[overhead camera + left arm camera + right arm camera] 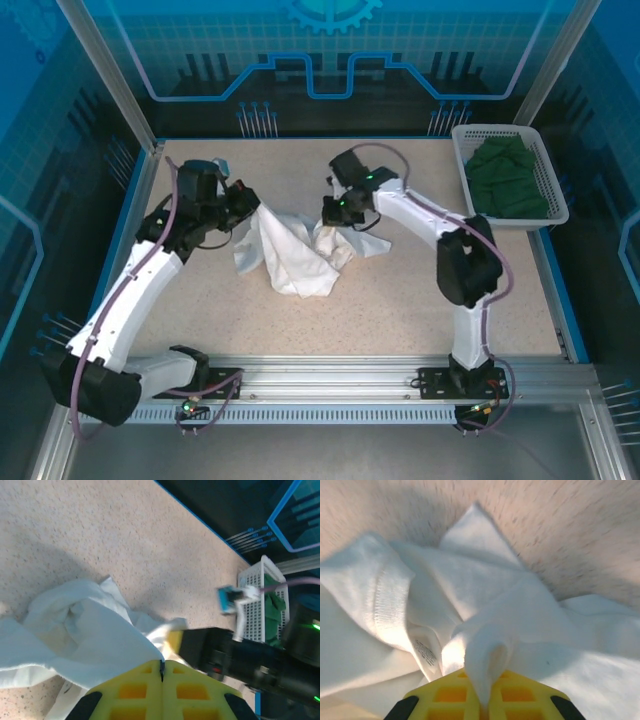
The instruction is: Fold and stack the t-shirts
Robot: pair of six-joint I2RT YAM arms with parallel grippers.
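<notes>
- We're looking down on the speckled counter [400, 310], and the white t-shirt [295, 255] lies in a crumpled heap near its middle, between the two arms.
- The left fingers [132, 690] are pressed tight together, and we can see an edge of the white cloth nipped right in the seam between them.
- From above, that grip sits at the heap's upper left corner, with the cloth running up to it off the counter.
- Over to the right fingers [520, 694]: clamped too, with a fold of the white t-shirt squeezed between the yellow faces and bulging out just above them.
- From above, this grip sits at the heap's upper right, so both arms have hold of the same shirt from opposite sides.
- Close in from the right wrist, we pick out a ribbed hem or collar band [385, 610] on the left and a small printed label [425, 652] just below it.
- The dark green t-shirt [508, 180] is bundled inside the white lattice basket [495, 129] at the far right corner of the counter, well apart from the white heap.
- From the left wrist, the right arm [250, 665] shows black just beyond the cloth, with the basket behind it.
</notes>
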